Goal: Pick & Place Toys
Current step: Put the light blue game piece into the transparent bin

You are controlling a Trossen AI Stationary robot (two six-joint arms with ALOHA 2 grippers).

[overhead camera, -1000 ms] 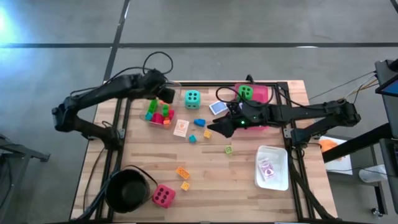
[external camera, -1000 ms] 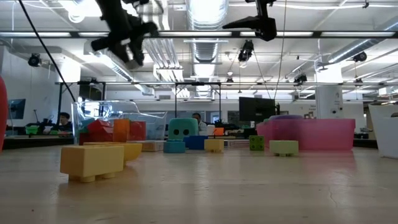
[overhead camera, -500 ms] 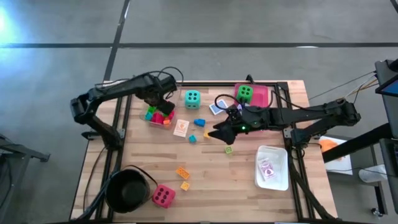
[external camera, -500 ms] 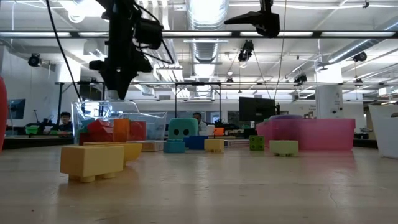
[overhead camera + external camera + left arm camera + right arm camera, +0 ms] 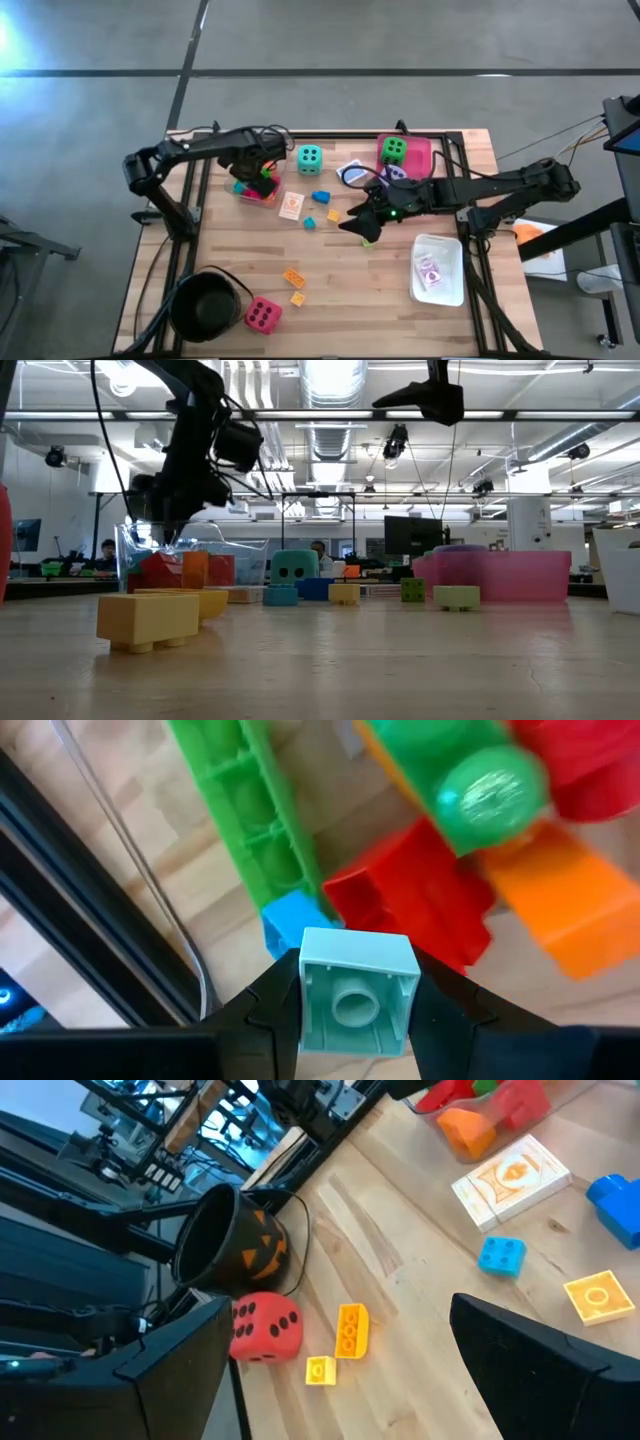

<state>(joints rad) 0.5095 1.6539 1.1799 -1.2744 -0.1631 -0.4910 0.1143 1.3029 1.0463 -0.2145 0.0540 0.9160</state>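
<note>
Toys dot the desk [image 5: 400,290]: four soft dice, green [image 5: 395,149], teal [image 5: 309,157], pink-red [image 5: 262,316], purple. Left tool [image 5: 358,1020] grips one pale teal block [image 5: 358,991]; right tool [image 5: 358,222] spread wide, centre frame.

Teal block [image 5: 357,1002] in L gripper [image 5: 357,1020]

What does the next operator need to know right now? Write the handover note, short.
Left gripper: shut on a light teal block, held over the clear tray of blocks at the table's far left.
Right gripper: open, empty, hovering mid-table over the small green block.
Done: green die is in the pink tray; a card lies in the white tray.
Left: teal die, pink-red die by the black pot, loose blue, yellow and orange blocks, and a card on the table.
</note>
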